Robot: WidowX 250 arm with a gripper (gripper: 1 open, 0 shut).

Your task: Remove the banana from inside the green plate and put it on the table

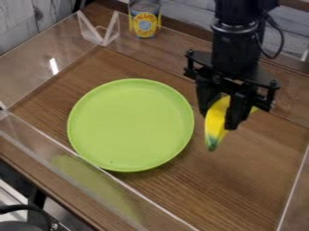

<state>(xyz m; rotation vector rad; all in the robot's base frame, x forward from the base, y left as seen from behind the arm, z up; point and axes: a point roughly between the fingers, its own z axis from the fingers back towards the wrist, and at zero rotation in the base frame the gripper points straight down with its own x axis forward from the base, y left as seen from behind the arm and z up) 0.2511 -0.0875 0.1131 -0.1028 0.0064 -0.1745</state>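
- My fingers (225,106) are closed on the banana (218,122), gripping it between them near the right side of the green plate (130,124).
- The banana hangs tilted in my grip — its yellow length runs down and slightly to the left in the view, ending in a dark green tip at the bottom.
- A little yellow also shows on the right side of my fingers, while my dark fingertips hide the middle part.
- In this view the banana is outside the plate, just beside its right rim, with a narrow strip of brown between them.
- The wood-grain table (229,180) shows behind and below the banana; I cannot tell whether the green tip touches it or is held above it.
- The plate lies flat on the table to the left of my fingers, round and lime green, with a shallow raised rim and nothing on it that I can see.
- My black arm (238,36) comes in from the top of the view, right of the middle, with a dark cable looping out on its right side.
- Well behind the plate, near the top of the view, stands a container with a yellow label (145,20); its top is cut off by the edge.
- Left of that container is a clear, angled plastic piece (99,29).
- A low clear wall (90,179) runs along the near left side of the table — I see brown wood through it.
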